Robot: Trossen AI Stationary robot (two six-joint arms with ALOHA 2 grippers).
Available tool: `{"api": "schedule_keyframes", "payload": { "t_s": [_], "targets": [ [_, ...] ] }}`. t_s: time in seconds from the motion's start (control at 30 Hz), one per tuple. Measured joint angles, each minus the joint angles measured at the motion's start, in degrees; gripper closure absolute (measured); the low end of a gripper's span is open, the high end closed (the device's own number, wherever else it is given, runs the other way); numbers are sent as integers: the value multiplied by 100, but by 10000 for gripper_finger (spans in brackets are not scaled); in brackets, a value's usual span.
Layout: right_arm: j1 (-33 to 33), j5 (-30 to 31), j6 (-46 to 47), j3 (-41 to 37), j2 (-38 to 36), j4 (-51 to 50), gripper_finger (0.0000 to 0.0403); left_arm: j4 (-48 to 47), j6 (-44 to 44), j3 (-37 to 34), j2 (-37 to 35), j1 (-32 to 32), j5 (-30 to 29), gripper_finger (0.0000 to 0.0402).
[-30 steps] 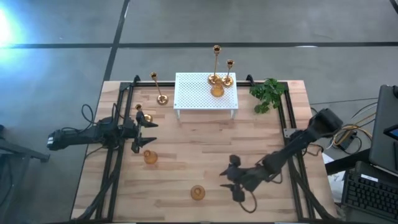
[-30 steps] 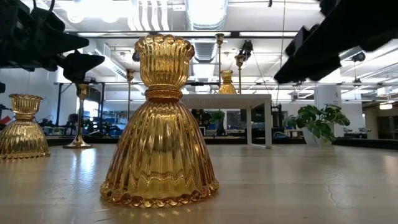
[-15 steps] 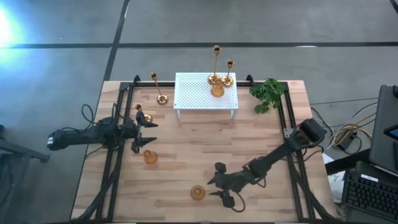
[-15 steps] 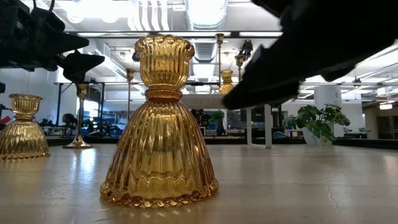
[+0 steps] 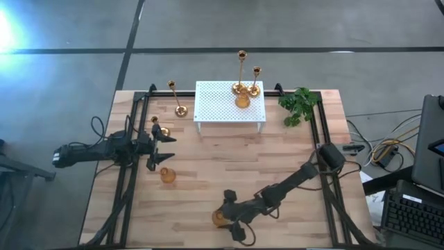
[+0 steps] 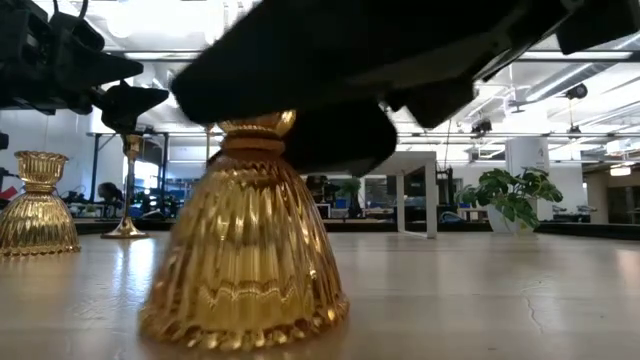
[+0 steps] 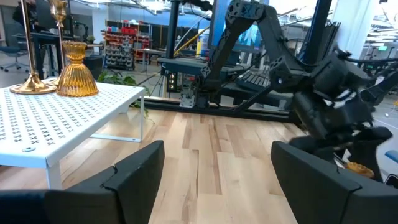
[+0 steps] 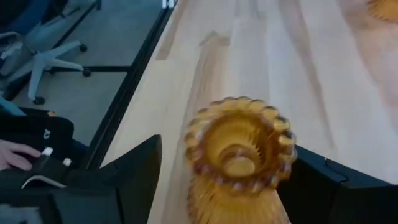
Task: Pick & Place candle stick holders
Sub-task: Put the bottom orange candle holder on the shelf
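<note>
A squat ribbed amber candle stick holder [image 5: 218, 219] stands upright on its beaded base near the table's front edge. My right gripper [image 5: 229, 215] is open, one finger on each side of the holder's cup [image 8: 239, 149]. In the low view the gripper hides the top of the holder [image 6: 240, 250]. My left gripper [image 5: 168, 148] waits open at the table's left. Close to it are a second squat holder [image 5: 168, 176] and a small stemmed one [image 5: 156, 126]. My right gripper slants down from the table's right, its fingers level with the holder's scalloped cup rim [image 8: 280, 140]. One finger [image 8: 323, 180] stands close beside the rim. I cannot tell whether it touches. The holder rests on the table on its base.
A white perforated stand [image 5: 229, 111] at the far middle bears three gold holders [image 5: 242, 90]. A tall thin holder [image 5: 179, 105] stands to its left and a green sprig [image 5: 298, 105] to its right. Black rails run along both table sides.
My right gripper has travelled toward the table's left and near edges and sunk, coming down over the squat holder at the front. Its fingers now stand wider apart. In the low view the holder looks blurred and a little shifted.
</note>
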Motion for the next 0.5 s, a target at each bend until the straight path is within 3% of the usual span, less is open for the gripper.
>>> {"api": "schedule_keyframes", "payload": {
  "t_s": [0.2, 0.5],
  "targets": [
    [-15, 47, 163, 592, 448, -542, 153, 0, 0, 0, 0, -1, 0, 101],
    [29, 332, 172, 728, 433, -572, 267, 0, 2, 0, 0, 0, 0, 101]
  ]
}}
